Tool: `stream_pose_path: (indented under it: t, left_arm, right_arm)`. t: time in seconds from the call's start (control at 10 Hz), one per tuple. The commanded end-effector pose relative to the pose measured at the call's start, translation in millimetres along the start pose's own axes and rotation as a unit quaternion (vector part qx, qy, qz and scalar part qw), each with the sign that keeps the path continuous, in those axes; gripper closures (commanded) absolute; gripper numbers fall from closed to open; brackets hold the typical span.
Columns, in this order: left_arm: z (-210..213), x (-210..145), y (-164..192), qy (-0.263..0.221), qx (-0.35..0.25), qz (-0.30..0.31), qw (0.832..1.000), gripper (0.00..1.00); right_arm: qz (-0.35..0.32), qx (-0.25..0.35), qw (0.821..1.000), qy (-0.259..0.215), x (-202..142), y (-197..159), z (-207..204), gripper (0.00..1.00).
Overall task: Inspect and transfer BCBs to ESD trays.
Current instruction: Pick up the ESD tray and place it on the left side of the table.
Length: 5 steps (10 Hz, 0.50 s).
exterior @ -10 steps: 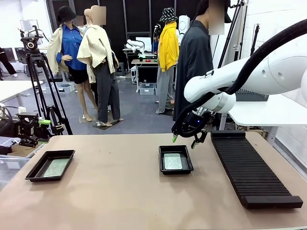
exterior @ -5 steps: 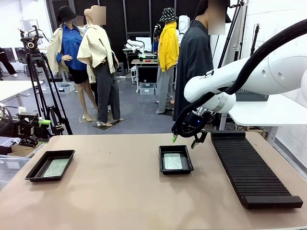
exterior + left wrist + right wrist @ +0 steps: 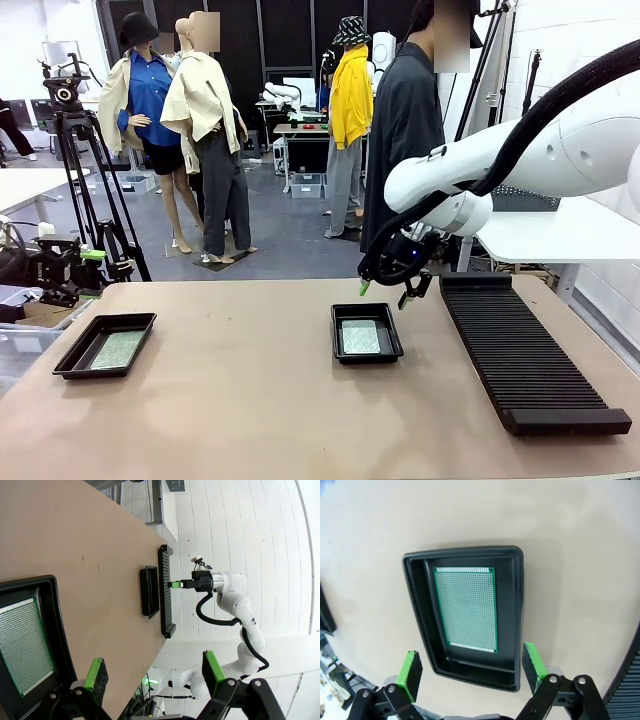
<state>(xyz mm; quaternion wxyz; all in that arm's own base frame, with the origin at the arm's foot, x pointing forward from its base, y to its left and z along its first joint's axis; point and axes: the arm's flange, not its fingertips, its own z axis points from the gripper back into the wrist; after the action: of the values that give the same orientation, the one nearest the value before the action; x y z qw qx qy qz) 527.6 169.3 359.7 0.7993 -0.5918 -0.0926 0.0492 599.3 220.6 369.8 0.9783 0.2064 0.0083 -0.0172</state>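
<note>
Two black ESD trays rest on the table, each with a green BCB lying flat inside. One tray (image 3: 104,345) stands at the left with its BCB (image 3: 118,349); the other tray (image 3: 366,333) sits near the middle with its BCB (image 3: 361,337). My right gripper (image 3: 386,294) hangs open just above the far edge of the middle tray, nothing between its fingers. From the right wrist, that tray (image 3: 467,617) and BCB (image 3: 466,607) lie below my open right gripper (image 3: 472,672). My left gripper (image 3: 152,672) is open beyond the left tray (image 3: 35,640) and its BCB (image 3: 22,645).
A long black ribbed rack (image 3: 520,350) lies along the right side of the table. A person in dark clothes (image 3: 405,125) stands at the far edge behind the right arm. A camera tripod (image 3: 85,170) stands off the table's left.
</note>
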Motion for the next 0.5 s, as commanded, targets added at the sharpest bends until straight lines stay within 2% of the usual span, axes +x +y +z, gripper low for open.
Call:
stream_pose_path:
  t: [0.0, 0.4]
  left_arm:
    - [0.4, -0.7, -3.4, 0.0, 0.009, 0.001, 1.0, 0.0]
    - [0.4, 0.0, 0.1, 0.0, 0.0, 0.0, 1.0, 0.0]
  right_arm:
    - [0.005, 0.077, 0.997, -0.023, -15.9, -34.0, 43.0, 0.0]
    - [-0.01, 0.21, 0.977, -0.037, -29.9, -118.0, 91.9, 0.0]
